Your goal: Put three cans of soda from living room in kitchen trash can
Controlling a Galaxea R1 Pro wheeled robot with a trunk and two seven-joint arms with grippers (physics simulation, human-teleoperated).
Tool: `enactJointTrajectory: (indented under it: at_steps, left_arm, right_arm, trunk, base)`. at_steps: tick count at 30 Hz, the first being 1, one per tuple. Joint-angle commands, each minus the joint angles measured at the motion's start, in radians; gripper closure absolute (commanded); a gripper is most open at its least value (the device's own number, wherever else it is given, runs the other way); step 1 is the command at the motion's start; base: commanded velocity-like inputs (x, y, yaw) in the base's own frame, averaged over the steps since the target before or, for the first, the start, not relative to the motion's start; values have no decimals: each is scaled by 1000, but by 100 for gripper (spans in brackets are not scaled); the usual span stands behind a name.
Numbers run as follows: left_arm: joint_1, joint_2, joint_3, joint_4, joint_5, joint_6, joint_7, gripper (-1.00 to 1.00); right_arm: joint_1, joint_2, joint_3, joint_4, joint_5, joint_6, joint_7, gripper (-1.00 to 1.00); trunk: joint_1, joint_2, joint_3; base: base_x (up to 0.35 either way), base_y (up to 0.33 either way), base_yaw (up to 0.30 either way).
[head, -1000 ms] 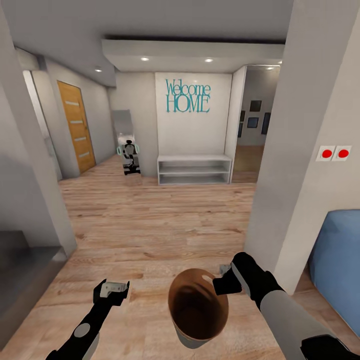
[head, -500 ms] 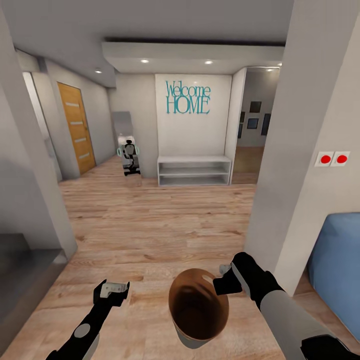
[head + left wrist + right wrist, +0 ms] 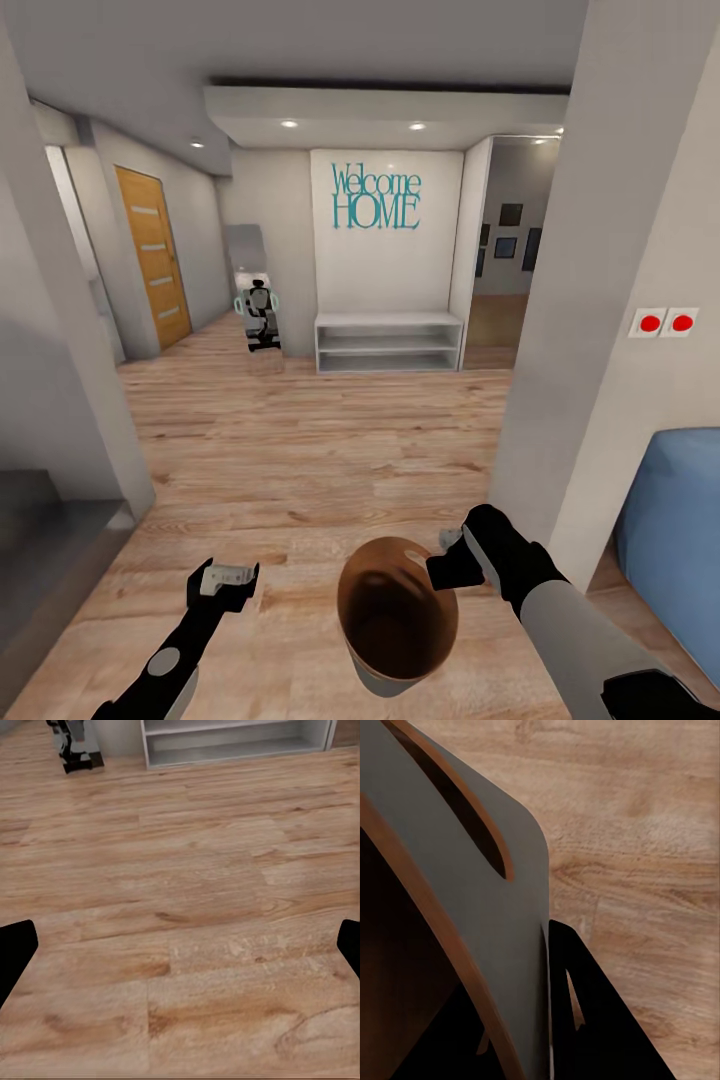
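head view: you are in a hallway on light wood plank floor (image 3: 300,440), facing a white wall with teal "welcome home" lettering (image 3: 376,195) above a low white open shelf unit (image 3: 390,340). an orange door (image 3: 153,255) stands on the wall to the robot's left, and a mirror (image 3: 255,300) reflects the robot. two red buttons (image 3: 665,323) sit on the near pillar, with a blue cushioned block (image 3: 675,530) past it. the tash can (image 3: 397,615) hangs low between your arms, round and tapered, grey outside, brown inside and on the rim, mouth tilted toward the camera. the right gripper (image 3: 452,560) sits at its rim; you seem to be carrying the bin by its wall, probably toward the cans. no soda cans are visible, and the inside looks empty though shadowed. the left gripper (image 3: 226,580) hovers free over the floor.

left wrist view: the black fingertips (image 3: 15,952) stand at opposite edges, spread wide with nothing between, bare matte planks beneath.

right wrist view: the bin's thin grey wall (image 3: 472,907) with its brown edge runs right beside a black finger (image 3: 592,1020). the wall looks pinched there, so the claw reads as clamped on it.
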Motion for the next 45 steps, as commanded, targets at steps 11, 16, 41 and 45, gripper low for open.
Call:
enactJointTrajectory:
  at_steps: [11,16,41,45]
  left_arm:
    - [0,5,-2,0,-1,4,-2,-100]
    - [1,7,-2,-1,-1,2,-2,-100]
    - [10,10,3,46,-4,19,-3,-100]
    - [14,12,5,65,-5,46,-3,-100]
  right_arm:
    - [0,-2,-6,1,-31,4,1,100]
    - [0,-3,-7,0,-31,4,1,100]
    - [18,-15,-6,-2,-25,4,-8,100]
    - [38,-35,-6,-2,-24,4,-11,100]
  trunk:
    - [0,0,0]
    - [0,0,0]
    - [0,0,0]
    - [0,0,0]
  base:
    - [-146,0,0]
    - [-312,0,0]
    - [-324,0,0]
    - [-286,0,0]
